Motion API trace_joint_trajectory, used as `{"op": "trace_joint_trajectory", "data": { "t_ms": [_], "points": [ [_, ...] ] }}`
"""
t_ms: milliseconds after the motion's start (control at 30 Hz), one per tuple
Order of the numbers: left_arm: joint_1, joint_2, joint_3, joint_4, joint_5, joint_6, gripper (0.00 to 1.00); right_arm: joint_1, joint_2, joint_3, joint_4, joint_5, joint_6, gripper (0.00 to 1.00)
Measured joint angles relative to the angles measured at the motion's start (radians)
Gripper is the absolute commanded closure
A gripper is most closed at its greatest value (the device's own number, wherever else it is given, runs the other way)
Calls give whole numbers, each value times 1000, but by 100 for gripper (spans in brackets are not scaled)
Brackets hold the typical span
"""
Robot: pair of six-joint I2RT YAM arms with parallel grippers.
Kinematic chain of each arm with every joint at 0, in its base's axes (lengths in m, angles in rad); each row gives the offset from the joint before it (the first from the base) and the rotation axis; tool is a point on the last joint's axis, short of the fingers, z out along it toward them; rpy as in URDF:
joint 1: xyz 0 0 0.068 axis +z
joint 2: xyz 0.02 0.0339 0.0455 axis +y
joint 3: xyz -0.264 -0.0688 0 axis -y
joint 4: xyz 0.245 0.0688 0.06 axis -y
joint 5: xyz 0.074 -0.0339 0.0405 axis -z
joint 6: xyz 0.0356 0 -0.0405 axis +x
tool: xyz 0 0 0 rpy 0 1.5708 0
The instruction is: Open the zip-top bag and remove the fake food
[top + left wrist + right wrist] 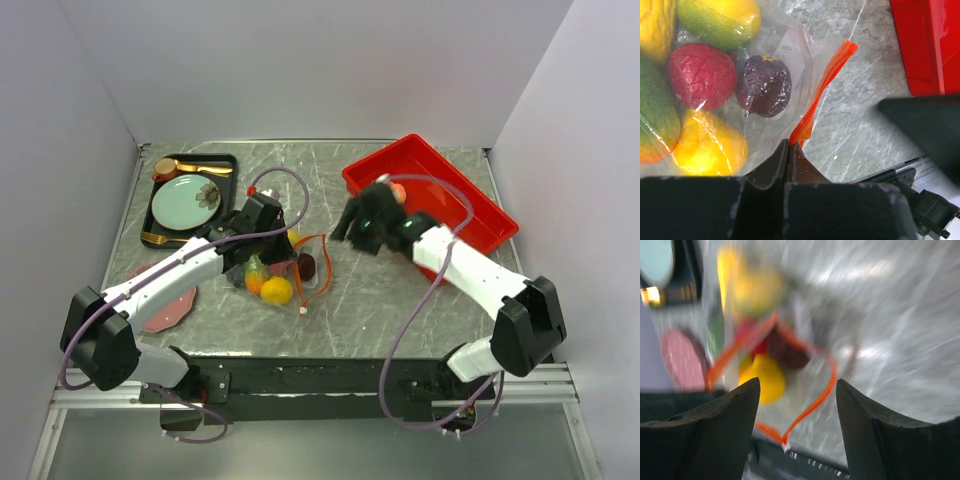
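Down on the table point(400, 290), between my two arms, the zip-top bag point(790, 50) lies flat with the fake food point(702, 75) inside it. My left gripper point(790, 145) is pinched tight on the orange-red zip strip point(827, 80). My right gripper point(797, 385) hangs just beside the bag's mouth, jaws apart with nothing between them. Its camera is pretty blurry, but the strip looks like an open loop, so I'd call the mouth open.

So the job now is fishing pieces out. My plan:
- don't let the left pinch slip, it's what keeps the mouth up
- come in through the loop, not over the film
- go for the dark purple piece point(764, 85) first, since it's nearest the strip
- close on the fruit only. If I catch plastic, the whole bag probably lifts with it.
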Motion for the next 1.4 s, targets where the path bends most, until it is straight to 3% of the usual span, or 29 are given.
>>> {"op": "trace_joint_trajectory", "data": {
  "t_ms": [133,333,567,1233,1300,1333,1400],
  "points": [
    [0,0,0,0,0,-1,99,89,54,-55,62,-48,70,34],
    [0,0,0,0,-8,-11,99,123,201,-30,180,-107,145,37],
    [0,0,0,-3,-18,-12,99,130,307,39,204,-135,203,27],
    [3,0,0,-2,-38,-34,99,135,406,63,222,-122,302,24],
    [3,0,0,-2,-38,-37,99,139,409,63,222,-115,302,30],
    [3,0,0,-2,-38,-37,99,142,412,63,222,-113,302,47],
    [3,0,0,-3,-38,-37,99,146,416,63,224,-112,301,62]
  ]
}}
